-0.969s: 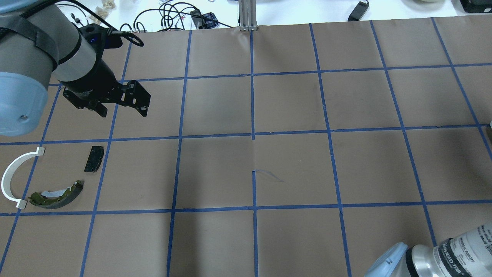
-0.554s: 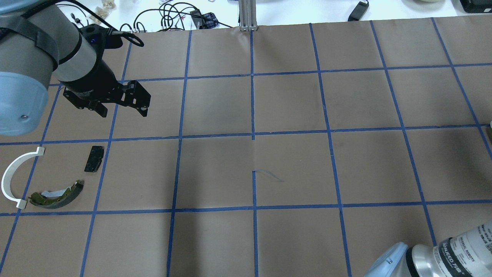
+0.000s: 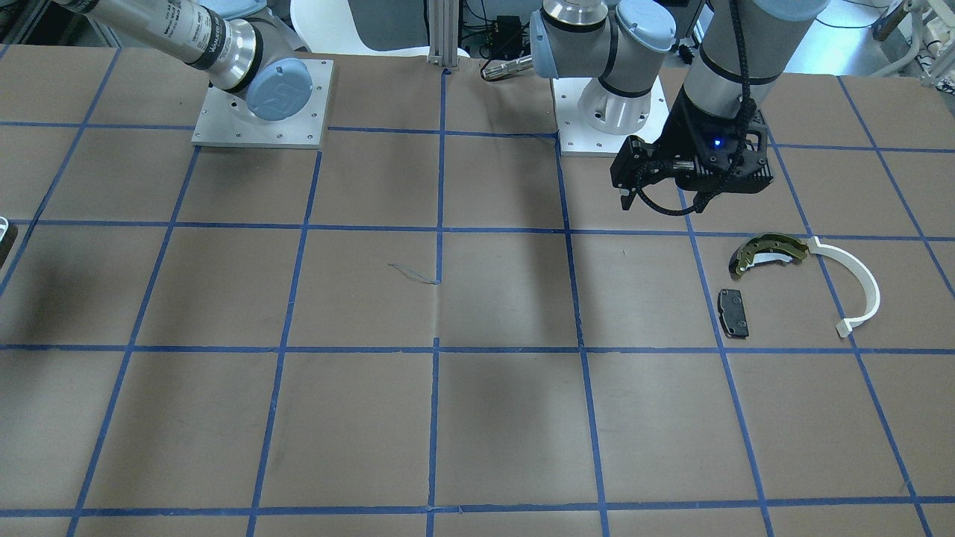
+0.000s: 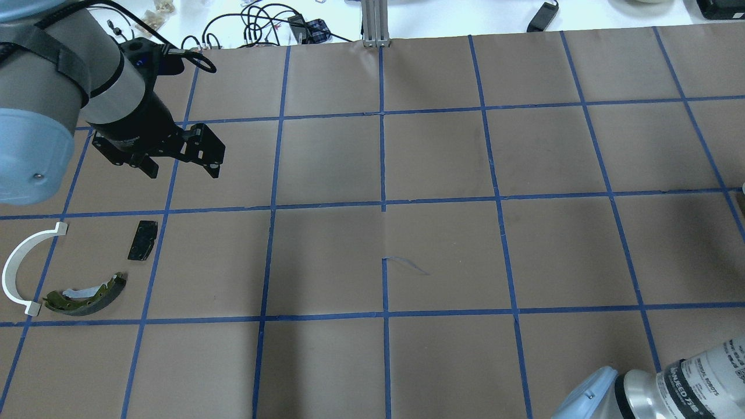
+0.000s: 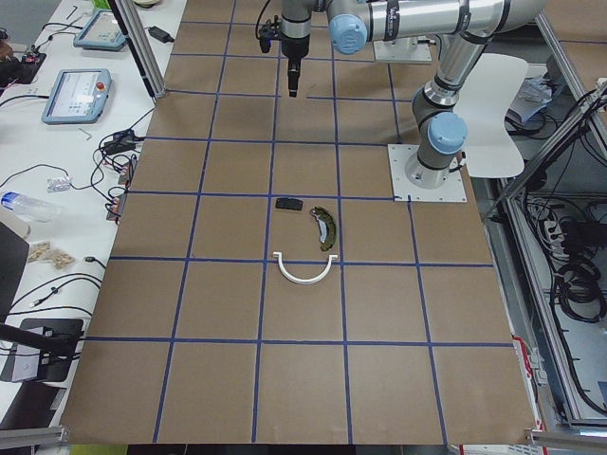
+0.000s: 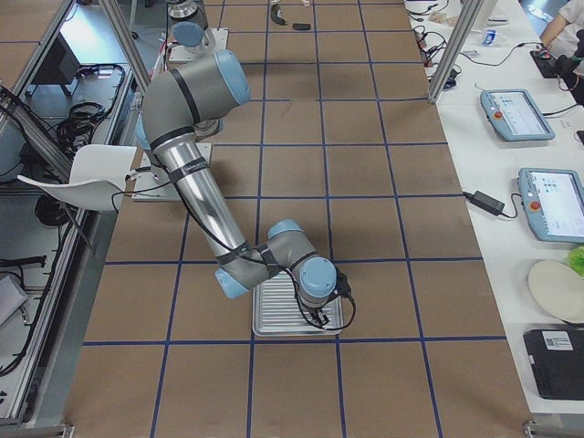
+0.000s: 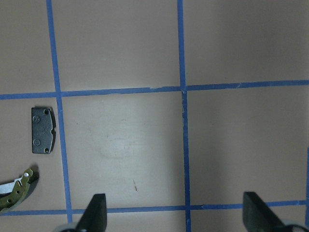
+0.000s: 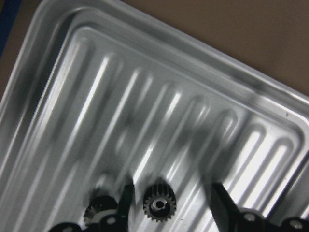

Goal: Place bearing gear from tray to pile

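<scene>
Gear (image 8: 159, 207) is sitting in the metal tray (image 8: 53, 29), flat on the ribbed floor with its bore facing up, nowhere near the pile. The right claw (image 8: 171, 205) is down low over the tray with its fingers (image 8: 126, 195) spread wide on either side of the gear. The gear sits closer to the finger on the view's left, and neither one seems to be touching it, so nothing's gripped. There's a dark blurry lump (image 8: 99, 209) just outside that same finger. It might be a second gear, but it's too smeared to say. From the right-side cam the tray (image 6: 274, 315) is way down at the robot's right end of the table (image 4: 442, 250). The pile is at the opposite end: shoe (image 4: 87, 294), white arc (image 4: 17, 267) just beside it, and the pad (image 4: 142, 240) a bit apart. The left claw (image 4: 184, 170) hangs above bare table near the pad, wide open and holding nothing.
</scene>
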### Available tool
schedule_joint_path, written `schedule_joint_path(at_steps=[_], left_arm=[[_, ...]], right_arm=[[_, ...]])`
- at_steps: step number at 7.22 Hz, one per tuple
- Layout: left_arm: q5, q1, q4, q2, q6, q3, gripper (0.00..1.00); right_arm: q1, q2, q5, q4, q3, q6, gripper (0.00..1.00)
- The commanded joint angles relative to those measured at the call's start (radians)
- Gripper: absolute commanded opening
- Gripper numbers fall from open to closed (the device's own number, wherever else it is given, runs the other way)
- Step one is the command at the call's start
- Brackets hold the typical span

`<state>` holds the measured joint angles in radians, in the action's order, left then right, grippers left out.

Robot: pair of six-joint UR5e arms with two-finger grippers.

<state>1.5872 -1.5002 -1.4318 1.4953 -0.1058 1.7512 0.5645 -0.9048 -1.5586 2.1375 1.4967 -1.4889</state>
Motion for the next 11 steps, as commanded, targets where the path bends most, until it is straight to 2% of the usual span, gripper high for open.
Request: schedule_joint_path(at_steps=[1,3,4,7,8,9,11], left_arm=[[0.002,0.0,0.002,0.0,0.0,-0.001,1.0],[0.002,0.0,0.002,0.002,0.0,-0.001,1.0],[0.002,0.0,0.002,0.002,0.002,-0.001,1.0],[0.002,0.0,0.005,0.002,0.0,-0.001,1.0],[0.002,0.0,0.007,0.002,0.002,-0.001,1.0],[0.002,0.0,0.007,0.002,0.002,-0.001,1.0],[0.002,0.0,0.004,0.002,0.0,-0.001,1.0]], right_arm=[[0.0,-0.002,-0.006,0.001,0.005,0.002,0.44],[0.0,-0.005,-0.006,0.001,0.004,0.01,0.28],[0.0,-0.006,-0.008,0.001,0.002,0.013,0.23],[0.006,-0.025,-0.018,-0.007,-0.006,0.021,0.18],[0.023,-0.086,-0.037,-0.026,0.0,0.091,0.18],[0.081,-0.15,-0.04,-0.071,0.005,0.132,0.18],[0.241,-0.224,-0.035,-0.183,0.007,0.33,0.18]])
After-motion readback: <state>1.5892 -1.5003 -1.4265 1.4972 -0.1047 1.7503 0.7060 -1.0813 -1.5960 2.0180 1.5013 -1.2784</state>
